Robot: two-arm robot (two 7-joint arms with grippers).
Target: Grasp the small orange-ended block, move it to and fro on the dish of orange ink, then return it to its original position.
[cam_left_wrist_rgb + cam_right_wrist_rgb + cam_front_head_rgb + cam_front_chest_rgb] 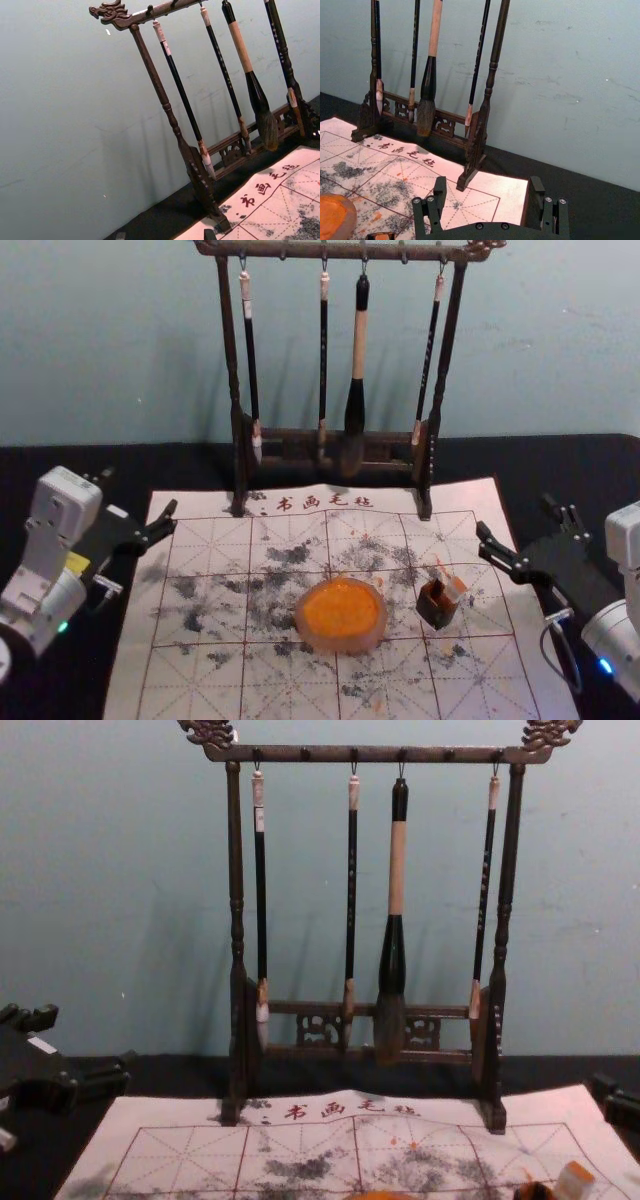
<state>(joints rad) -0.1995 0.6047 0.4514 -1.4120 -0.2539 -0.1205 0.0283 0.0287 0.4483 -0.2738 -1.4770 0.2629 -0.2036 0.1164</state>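
1. Small dark block [435, 608], orange at its upper end: it sits at three o'clock from the dish of orange ink [341, 645]. Likely light and stiff, slippery where inked; pinch the dark lower sides.
2. Pale orange-marked piece [456, 588]: at the block's two o'clock; whether they join, I cannot tell.
3. Right gripper [515, 517]: one to two o'clock from the block, fingers spread, holding nothing.
4. Left gripper [139, 491]: idle, spread, ten o'clock from the dish.

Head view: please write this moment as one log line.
left claw open at left edge of mat | right claw open at right edge | orange-ended block ungrasped, right of ink dish
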